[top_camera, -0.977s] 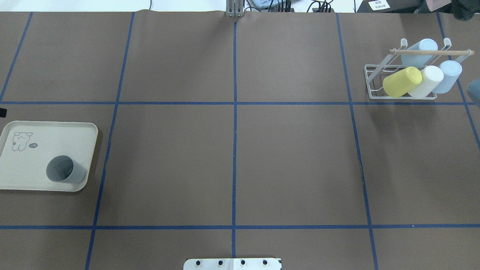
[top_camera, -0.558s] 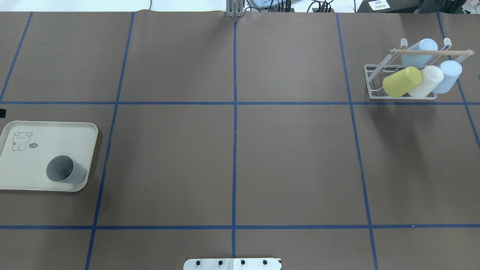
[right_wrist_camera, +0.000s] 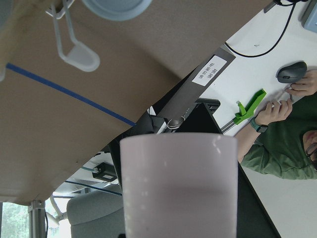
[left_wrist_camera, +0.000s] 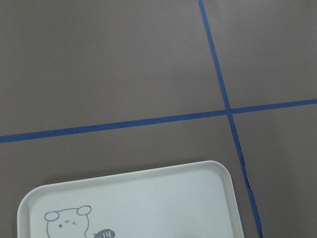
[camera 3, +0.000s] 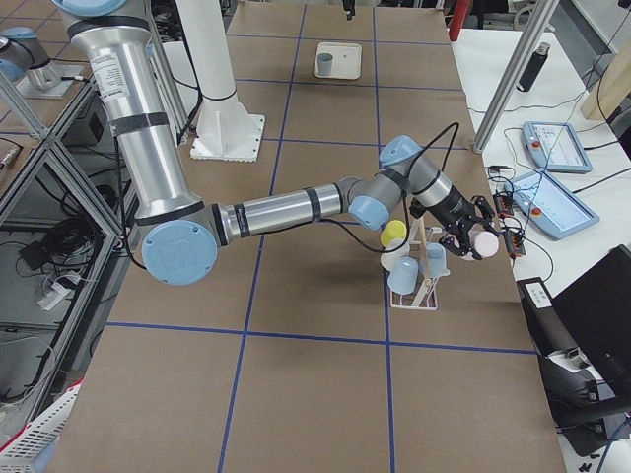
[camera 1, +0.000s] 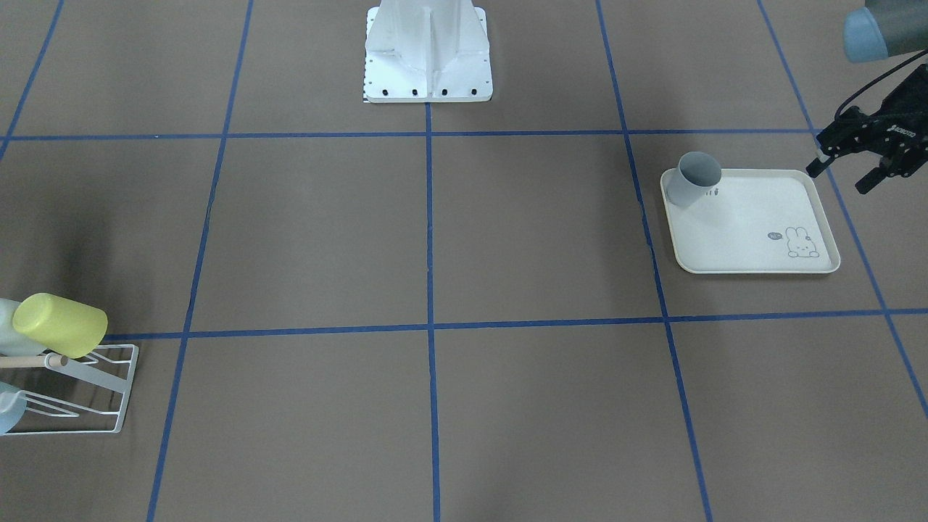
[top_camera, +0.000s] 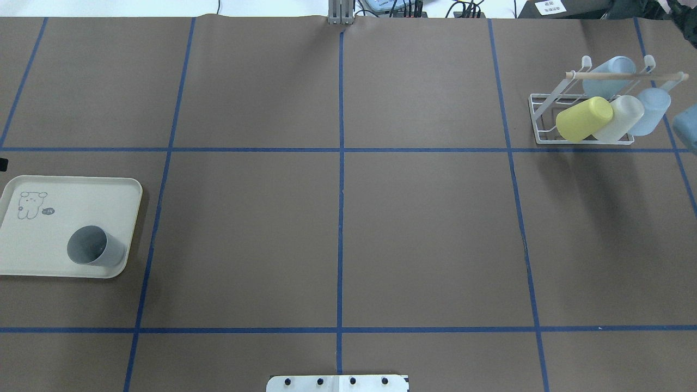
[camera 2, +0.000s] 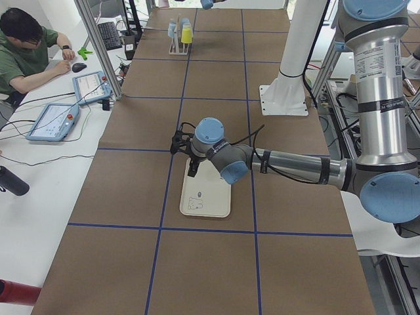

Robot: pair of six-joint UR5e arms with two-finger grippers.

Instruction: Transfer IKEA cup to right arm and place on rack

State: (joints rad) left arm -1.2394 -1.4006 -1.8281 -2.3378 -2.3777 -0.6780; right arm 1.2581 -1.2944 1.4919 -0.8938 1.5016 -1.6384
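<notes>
Loads of open brown paper-covered counter [top_camera: 425, 234] through the middle. The tight spot is the white wire rack [top_camera: 585, 142]. A yellow plastic cup [top_camera: 584, 118], a cream plastic cup [top_camera: 619, 117] and pale blue plastic cups [top_camera: 650, 110] crowd its prongs under the wooden dowel [top_camera: 626, 76]. The right pincer [camera 3: 471, 236], gripping a pale pink plastic cup [right_wrist_camera: 178, 188], hangs close beside. On the cream rabbit-print tray [top_camera: 81, 201], a grey plastic cup [top_camera: 95, 246] takes one corner.

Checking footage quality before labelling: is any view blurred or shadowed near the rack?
Overhead: the white cup on the rack looks clear, but a soft shadow darkens the table before it. Right wrist: a pale cup fills the foreground, soft-edged. Front-facing: sharp, rack cropped.
</notes>
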